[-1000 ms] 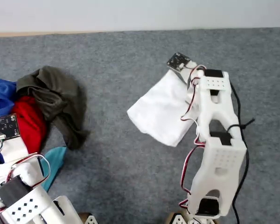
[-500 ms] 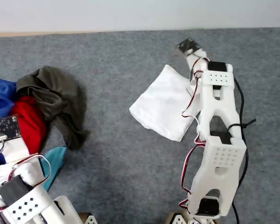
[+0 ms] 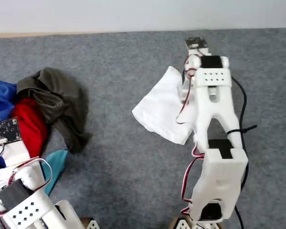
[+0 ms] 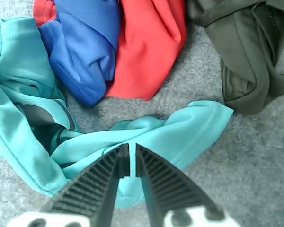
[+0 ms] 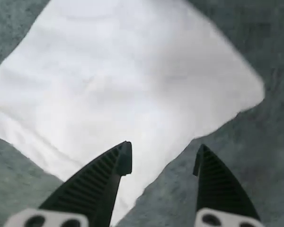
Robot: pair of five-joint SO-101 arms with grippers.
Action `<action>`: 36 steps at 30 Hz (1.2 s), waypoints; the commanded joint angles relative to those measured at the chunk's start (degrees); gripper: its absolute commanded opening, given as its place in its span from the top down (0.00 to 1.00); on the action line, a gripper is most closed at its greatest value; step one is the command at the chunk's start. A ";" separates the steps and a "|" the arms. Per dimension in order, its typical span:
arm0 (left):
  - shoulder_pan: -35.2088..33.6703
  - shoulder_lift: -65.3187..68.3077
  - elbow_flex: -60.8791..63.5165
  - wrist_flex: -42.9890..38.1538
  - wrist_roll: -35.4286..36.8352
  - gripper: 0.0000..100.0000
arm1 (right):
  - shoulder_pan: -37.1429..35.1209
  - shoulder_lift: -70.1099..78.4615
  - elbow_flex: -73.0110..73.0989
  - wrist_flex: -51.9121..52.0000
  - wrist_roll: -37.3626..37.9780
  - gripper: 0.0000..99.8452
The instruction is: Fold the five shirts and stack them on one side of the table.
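End effector on the right (image 5: 163, 156) hangs partly open over the folded white shirt (image 5: 132, 71) on the grey table (image 3: 109, 157). Left end effector (image 4: 131, 152) is pressed together above the teal shirt (image 4: 189, 127), possibly touching it. Blue shirt (image 4: 85, 56), red shirt (image 4: 146, 47) and olive shirt (image 4: 246, 52) lie heaped just beside.

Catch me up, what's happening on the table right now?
The right gripper hangs with its fingers open over an edge of the folded white shirt, which lies flat on the grey table; it holds nothing. The left gripper is shut and empty over the teal shirt, which lies crumpled in a heap with the blue shirt, red shirt and olive shirt. One shirt looks folded, four are not yet.
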 commanded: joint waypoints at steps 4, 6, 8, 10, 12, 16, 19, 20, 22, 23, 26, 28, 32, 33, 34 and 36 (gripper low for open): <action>0.09 -0.62 -0.31 -1.05 -0.26 0.97 | -0.40 -3.47 -2.73 1.63 -16.00 0.78; 0.09 -0.62 -0.31 -1.05 -0.26 0.97 | -0.40 -3.38 -2.73 1.63 -18.20 0.78; 0.09 -0.62 -0.31 -1.05 -0.26 0.97 | -0.40 -3.30 -2.64 1.54 -20.84 0.73; 0.09 -0.62 -0.31 -1.05 -0.26 0.97 | -0.48 -1.89 -2.64 1.54 -23.03 0.66; 0.09 -0.62 -0.31 -1.05 -0.26 0.97 | -0.66 0.31 -2.64 1.71 -24.18 0.61; 0.09 -0.62 -0.31 -1.05 -0.26 0.97 | -0.66 5.67 -2.90 1.10 -24.35 0.62; 0.09 -0.62 -0.40 -1.05 -0.26 0.97 | -0.66 9.27 -2.90 -0.84 -24.35 0.64; 0.09 -0.62 -0.40 -1.05 -0.26 0.97 | -0.66 10.24 -2.90 -1.63 -24.35 0.64; 0.09 -0.62 -0.40 -1.05 -0.26 0.97 | -1.01 11.82 -2.90 -3.21 -24.35 0.66; 0.09 -0.62 -0.40 -1.05 -0.26 0.97 | -1.36 12.44 -2.90 -4.00 -24.35 0.66; 0.09 -0.62 -0.40 -1.05 -0.26 0.97 | -2.59 13.58 -2.90 -5.67 -24.35 0.67; 0.09 -0.62 -0.40 -1.05 -0.26 0.97 | -3.30 13.49 -2.90 -6.02 -24.44 0.67; 0.09 -0.62 -0.40 -1.05 -0.26 0.97 | -4.26 13.85 -4.66 -6.20 -24.97 0.67; 0.09 -0.62 -0.40 -1.05 -0.26 0.97 | -4.26 14.02 -5.10 -6.20 -25.67 0.67; 0.09 -0.62 -0.40 -1.05 -0.26 0.97 | -4.26 14.02 -5.19 -6.29 -25.93 0.67; 0.09 -0.62 -0.31 -1.05 -0.26 0.97 | -4.35 14.11 -4.92 -7.43 -26.02 0.67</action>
